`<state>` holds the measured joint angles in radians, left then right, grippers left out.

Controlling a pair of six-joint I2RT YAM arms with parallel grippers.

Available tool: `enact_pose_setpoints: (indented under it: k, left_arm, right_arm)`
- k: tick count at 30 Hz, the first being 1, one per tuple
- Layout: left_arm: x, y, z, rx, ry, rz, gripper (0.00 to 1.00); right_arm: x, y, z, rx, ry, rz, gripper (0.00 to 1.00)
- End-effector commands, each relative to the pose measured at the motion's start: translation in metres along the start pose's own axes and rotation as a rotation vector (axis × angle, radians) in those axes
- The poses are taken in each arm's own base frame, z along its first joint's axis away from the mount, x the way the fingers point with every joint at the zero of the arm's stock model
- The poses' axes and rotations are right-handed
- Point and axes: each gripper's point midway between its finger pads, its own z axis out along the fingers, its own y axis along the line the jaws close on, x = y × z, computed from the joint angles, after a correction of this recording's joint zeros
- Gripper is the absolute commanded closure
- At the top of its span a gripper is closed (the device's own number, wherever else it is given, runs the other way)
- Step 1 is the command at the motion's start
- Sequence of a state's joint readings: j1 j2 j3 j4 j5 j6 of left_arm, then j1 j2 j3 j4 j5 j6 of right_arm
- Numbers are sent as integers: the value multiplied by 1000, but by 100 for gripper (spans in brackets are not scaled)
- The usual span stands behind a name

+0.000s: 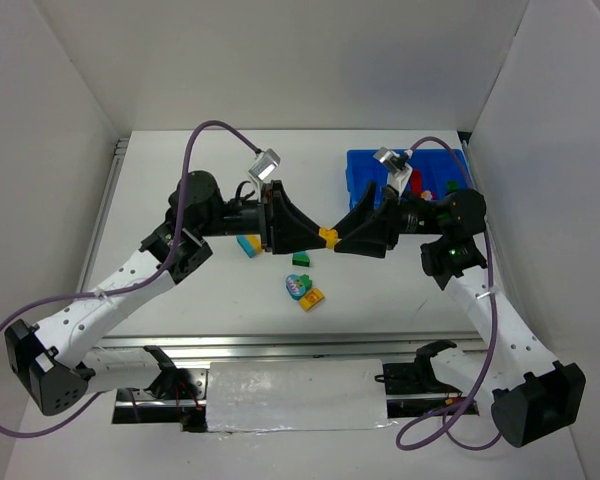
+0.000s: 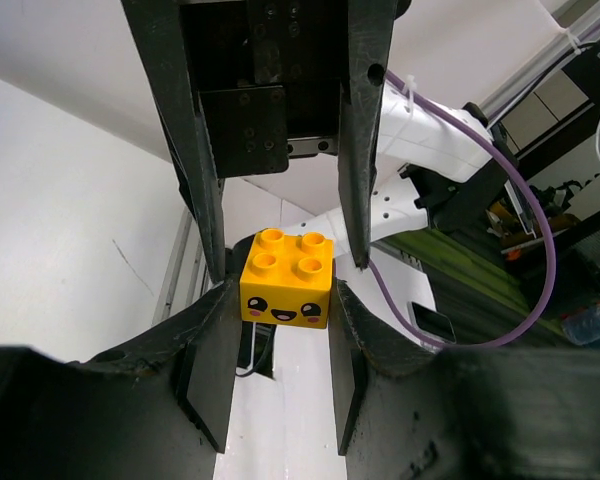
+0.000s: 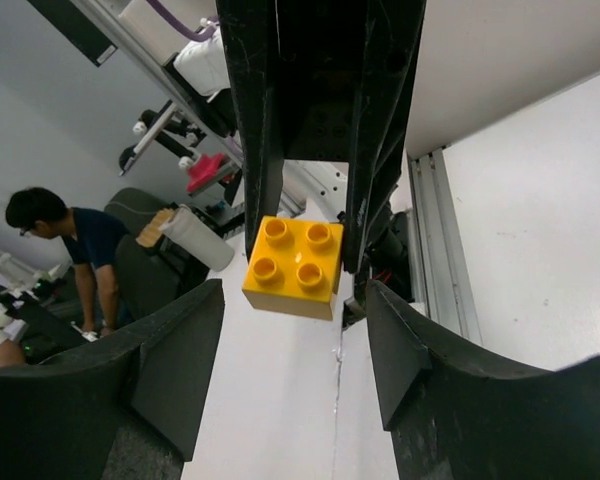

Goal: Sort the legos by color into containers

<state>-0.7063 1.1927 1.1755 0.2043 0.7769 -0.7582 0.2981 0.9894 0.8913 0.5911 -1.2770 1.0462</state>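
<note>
Handover position above the middle of the table (image 1: pixel 170 190). The left gripper (image 2: pixel 283 295) pinches a yellow brick (image 2: pixel 286 278) between its fingertips; the brick has four studs on top and a smiling face printed on one side. The right gripper (image 3: pixel 295 290) faces it head-on with its fingers (image 3: pixel 180 350) spread to either side of the same brick, a visible gap remaining between each finger and the plastic. In the top external view the two arms meet tip to tip, with the brick held clear of the surface between them. On the table just nearer than the meeting point lie a cyan brick (image 1: pixel 247 244), a green brick (image 1: pixel 301 259), a multicoloured piece (image 1: pixel 297 286) and a second yellow brick (image 1: pixel 311 298), the last two touching. The blue tray (image 1: pixel 365 170) stands at the far right behind the right arm, which hides part of it; red (image 1: pixel 417 183) and green (image 1: pixel 450 187) pieces show in its compartments.
</note>
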Motion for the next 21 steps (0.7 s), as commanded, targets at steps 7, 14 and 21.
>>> enact_pose_setpoints:
  k: [7,14,21]
  left_arm:
    - [-6,-5,5,-18,-19,62,100]
    - [-10,-3,3,-64,-33,76,100]
    - [-17,8,-5,-163,-78,88,1]
  right_arm:
    - [-12,3,10,28,-27,-59,41]
    - [-5,-4,9,64,-14,-63,100]
    - [3,-22,6,116,-30,-50,100]
